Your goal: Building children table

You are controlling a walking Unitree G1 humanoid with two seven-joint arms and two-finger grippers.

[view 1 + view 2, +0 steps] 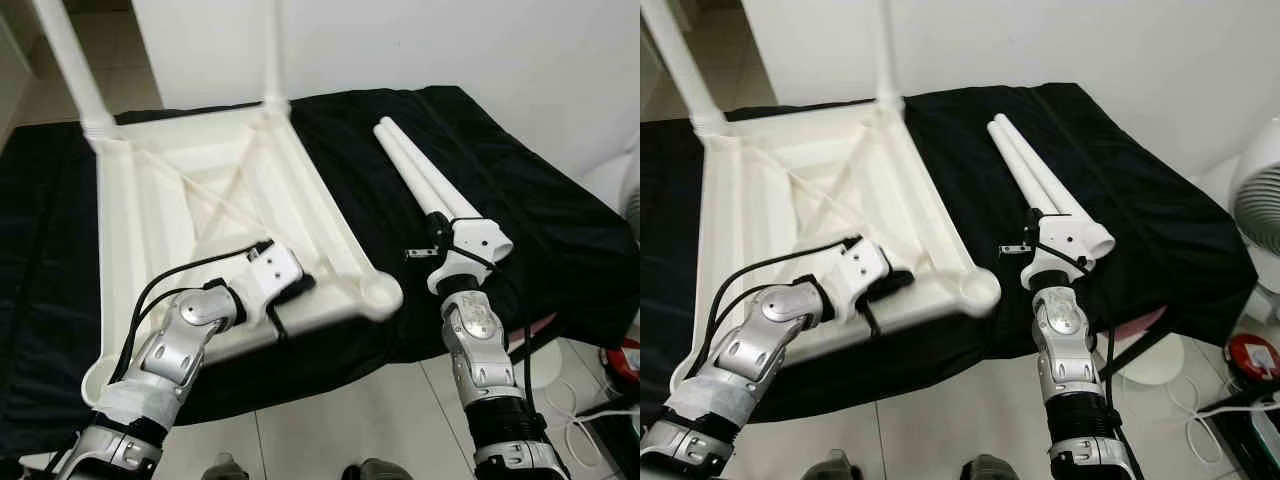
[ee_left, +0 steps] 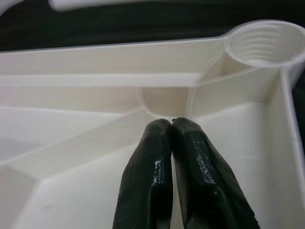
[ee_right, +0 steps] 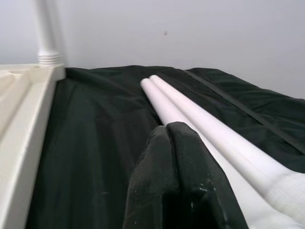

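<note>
The white plastic tabletop lies upside down on the black cloth that covers the bench, filling the left half of the left eye view, its ribbed underside facing up. Two legs are already screwed into its far corners and rise out of the top of the frame: one at the upper left, the other near the top centre. The near right corner carries an open threaded socket with no leg in it. The left gripper sits inside the tabletop's underside just left of that socket, its jaws pressed together with nothing between them, the tips touching or almost touching a round ridge where the ribs meet; in the left wrist view the socket lies ahead of the tips and off to one side. Two loose white legs lie side by side and touching on the cloth at centre right of the frame, their long axis running from the upper centre down toward the lower right, threaded ends nearest the robot. The right gripper rests at that near end, its jaws together and empty, lying on or just beside the nearer leg and pointing along it toward the far ends.
</note>
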